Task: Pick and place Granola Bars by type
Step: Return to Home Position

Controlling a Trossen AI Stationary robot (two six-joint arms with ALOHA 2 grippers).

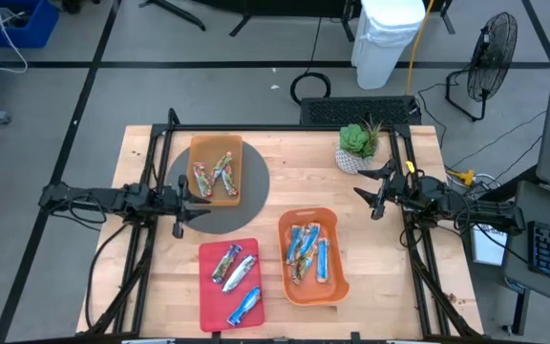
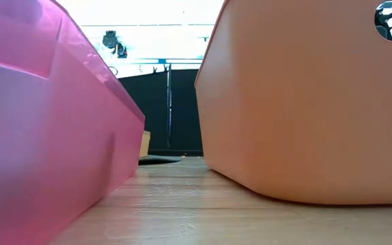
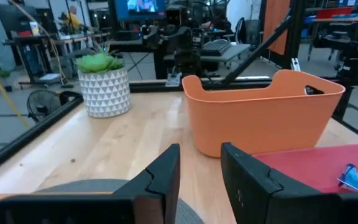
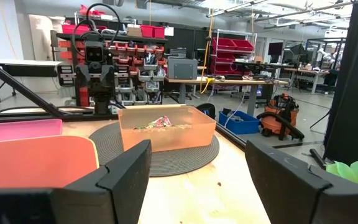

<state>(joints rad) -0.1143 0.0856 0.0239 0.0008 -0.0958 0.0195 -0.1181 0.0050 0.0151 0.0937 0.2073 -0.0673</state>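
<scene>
Three trays hold the granola bars. An amber tray on a round grey mat has red-green-white bars, which also show in the right wrist view. A red tray has silvery bars and a blue bar. An orange tray has blue bars. My left gripper hovers open over the mat's left part, touching nothing. My right gripper is partly open near the table's right edge, above the wood.
A potted plant in a white patterned pot stands at the far right of the table, close to my right gripper. In the low view the red tray's wall and the orange tray's wall fill the sides. Bare wood lies mid-table.
</scene>
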